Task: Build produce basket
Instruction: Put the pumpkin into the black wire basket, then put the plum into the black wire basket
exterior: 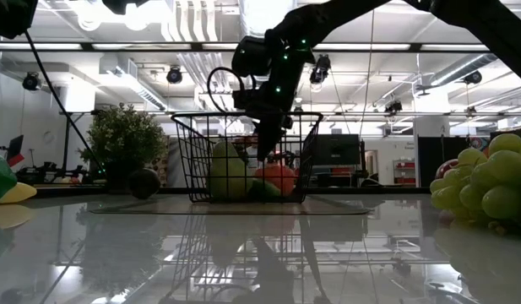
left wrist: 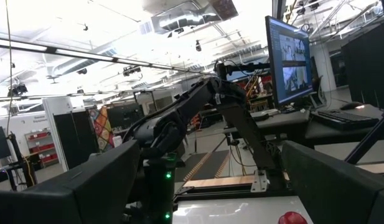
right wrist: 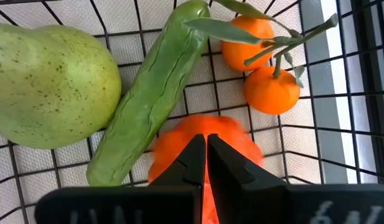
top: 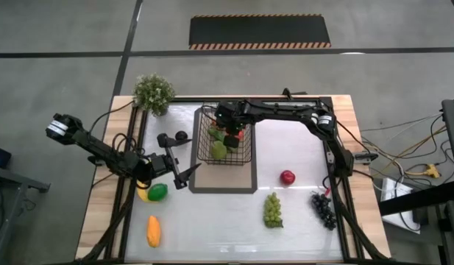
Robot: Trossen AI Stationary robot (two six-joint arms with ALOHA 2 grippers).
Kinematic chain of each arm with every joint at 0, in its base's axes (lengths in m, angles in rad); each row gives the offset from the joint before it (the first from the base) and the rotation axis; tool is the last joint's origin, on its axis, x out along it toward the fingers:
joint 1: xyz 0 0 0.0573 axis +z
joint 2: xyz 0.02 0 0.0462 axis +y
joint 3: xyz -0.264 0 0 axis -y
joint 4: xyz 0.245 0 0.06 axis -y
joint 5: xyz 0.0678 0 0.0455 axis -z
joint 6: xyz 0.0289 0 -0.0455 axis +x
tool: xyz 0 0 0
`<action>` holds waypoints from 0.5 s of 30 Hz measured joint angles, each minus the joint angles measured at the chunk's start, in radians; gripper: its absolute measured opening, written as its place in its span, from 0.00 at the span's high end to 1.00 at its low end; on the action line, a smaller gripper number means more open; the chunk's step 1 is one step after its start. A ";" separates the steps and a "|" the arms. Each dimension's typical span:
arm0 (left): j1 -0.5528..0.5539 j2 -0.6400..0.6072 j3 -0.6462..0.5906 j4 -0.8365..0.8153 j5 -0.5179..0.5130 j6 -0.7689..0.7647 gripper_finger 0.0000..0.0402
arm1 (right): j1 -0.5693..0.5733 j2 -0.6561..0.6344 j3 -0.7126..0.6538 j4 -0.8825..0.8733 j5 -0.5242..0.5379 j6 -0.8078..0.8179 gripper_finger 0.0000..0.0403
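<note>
Item: produce basket, part filled. Step in hand, as you may judge it: a drop-off into the basket (top: 225, 143), which stands at upper centre of the high view on a dark-bordered mat (top: 224, 185).

Right claw (right wrist: 206, 155): fingers pressed together with nothing between them, hanging inside the basket just above a red-orange fruit (right wrist: 204, 140), possibly a tomato. Also in the basket: pear (right wrist: 51, 78), cucumber (right wrist: 151, 93), two small oranges with leaves (right wrist: 263, 68).

Left claw (top: 179, 158): spread wide and holding nothing, left of centre in the high view, just beside the basket's near-left corner.

Still on the counter (top: 300, 221):
- red apple (top: 287, 177), right of centre
- green grapes (top: 272, 210), lower centre
- dark grapes (top: 323, 209), lower right
- lime (top: 158, 191) with a yellow piece beneath, lower left
- orange piece (top: 153, 230), lower left
- potted plant (top: 153, 93), upper left, not produce

Next move, your call: lift the right claw clear of the wire rim, then send it to the nearest loose piece, likely the apple; the lime suits the left claw.

Writing: none legible; the monitor in the left wrist view is too small to read.
</note>
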 joint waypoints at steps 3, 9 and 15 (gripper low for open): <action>0.000 0.000 0.000 0.000 0.000 0.000 0.07 | 0.000 0.000 0.007 0.007 0.003 0.008 0.98; 0.000 0.000 0.000 0.000 0.000 0.000 0.07 | 0.005 -0.013 0.008 0.002 0.006 0.007 0.98; 0.000 0.000 0.000 0.000 0.000 -0.005 0.07 | 0.049 -0.130 -0.010 0.002 0.007 0.016 0.98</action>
